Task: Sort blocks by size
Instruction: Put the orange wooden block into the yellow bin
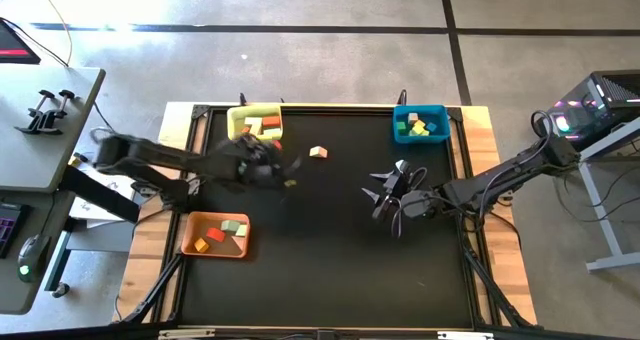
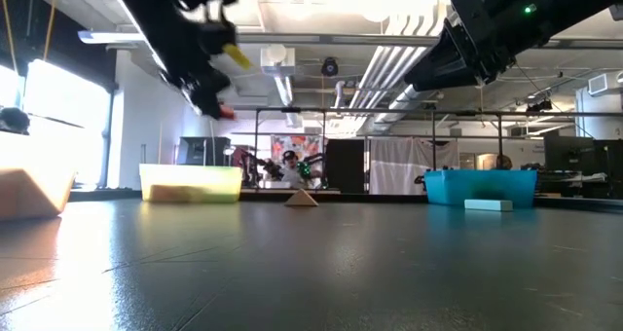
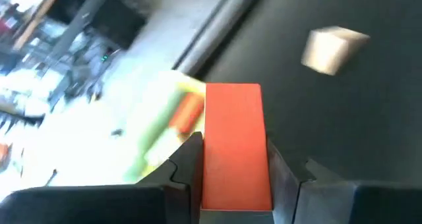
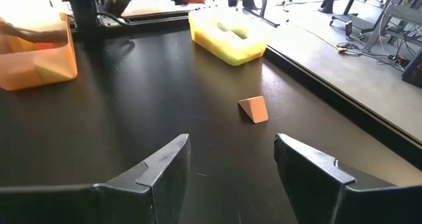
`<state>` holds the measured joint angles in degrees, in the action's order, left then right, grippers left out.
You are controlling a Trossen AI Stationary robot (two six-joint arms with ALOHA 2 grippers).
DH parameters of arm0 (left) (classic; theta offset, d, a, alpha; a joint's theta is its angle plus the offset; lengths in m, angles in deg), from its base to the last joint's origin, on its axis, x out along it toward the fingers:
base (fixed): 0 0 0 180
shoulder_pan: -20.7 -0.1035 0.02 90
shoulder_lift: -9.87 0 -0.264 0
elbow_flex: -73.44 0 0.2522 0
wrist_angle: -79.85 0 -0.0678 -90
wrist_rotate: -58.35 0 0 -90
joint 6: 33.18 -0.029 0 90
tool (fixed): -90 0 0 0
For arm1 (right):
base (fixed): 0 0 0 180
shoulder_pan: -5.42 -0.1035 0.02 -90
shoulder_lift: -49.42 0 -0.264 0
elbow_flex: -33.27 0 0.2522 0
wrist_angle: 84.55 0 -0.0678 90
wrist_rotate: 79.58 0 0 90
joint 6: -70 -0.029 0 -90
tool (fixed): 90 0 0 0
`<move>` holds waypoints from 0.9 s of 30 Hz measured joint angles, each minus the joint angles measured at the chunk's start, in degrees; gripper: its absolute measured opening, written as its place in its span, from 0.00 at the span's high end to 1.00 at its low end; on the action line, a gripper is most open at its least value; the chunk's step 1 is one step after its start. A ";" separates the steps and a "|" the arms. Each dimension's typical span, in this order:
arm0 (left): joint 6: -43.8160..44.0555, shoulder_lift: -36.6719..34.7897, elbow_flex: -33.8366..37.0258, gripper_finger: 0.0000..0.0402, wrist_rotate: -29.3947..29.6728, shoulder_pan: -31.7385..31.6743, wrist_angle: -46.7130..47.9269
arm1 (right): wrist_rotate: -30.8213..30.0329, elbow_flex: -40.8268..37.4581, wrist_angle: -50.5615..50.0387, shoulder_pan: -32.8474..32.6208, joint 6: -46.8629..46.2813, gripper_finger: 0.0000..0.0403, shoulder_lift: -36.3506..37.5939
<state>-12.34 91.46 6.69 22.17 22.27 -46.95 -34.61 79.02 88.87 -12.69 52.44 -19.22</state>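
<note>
High view: your left gripper (image 1: 283, 170) hangs left of centre, beside the yellow bin (image 1: 256, 123); three bins, one tan wedge (image 1: 318, 153) loose on the desk (image 1: 330, 260).

Left wrist view: fingers (image 3: 190, 159) clamp one red block (image 3: 234, 141). Judged carrying; next, lower it into the matching bin.

Right wrist view: right gripper (image 4: 232, 163) waits, fingers wide, empty.

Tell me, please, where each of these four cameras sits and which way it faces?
High view: overhead, straight down on the table; both arms show.
Low view: at mat level, looking across into the room; both arms hang from above.
Left wrist view: on the left arm; the left gripper holds an orange-red block.
Right wrist view: on the right arm; the right gripper is open.
Shared: the tan wedge shows in high and right wrist views.
</note>
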 joint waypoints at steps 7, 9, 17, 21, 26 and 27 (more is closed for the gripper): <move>-1.29 -12.72 5.97 0.77 -0.82 -12.93 1.50 | 0.02 0.00 0.53 0.00 0.02 0.47 0.00; -2.32 -14.24 8.75 0.77 -3.13 -17.56 -1.38 | 0.02 0.00 0.55 0.00 0.01 0.47 0.00; -8.04 -14.03 19.38 0.72 -15.60 -33.14 -21.00 | 0.02 0.00 0.49 0.00 0.00 0.47 0.01; -9.10 -13.75 21.26 0.72 -18.49 -37.74 -28.46 | 0.01 0.00 0.47 0.00 0.00 0.47 0.02; -10.37 -13.71 21.35 0.70 -22.76 -41.38 -30.75 | 0.02 0.00 0.44 0.00 -0.42 0.47 0.02; -10.63 -13.71 21.35 0.69 -23.75 -41.82 -30.77 | 0.01 0.00 0.44 0.00 -0.42 0.47 0.02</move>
<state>-22.98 77.75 28.05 -1.57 -19.55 -77.72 -34.61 79.02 89.30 -12.69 52.02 -19.20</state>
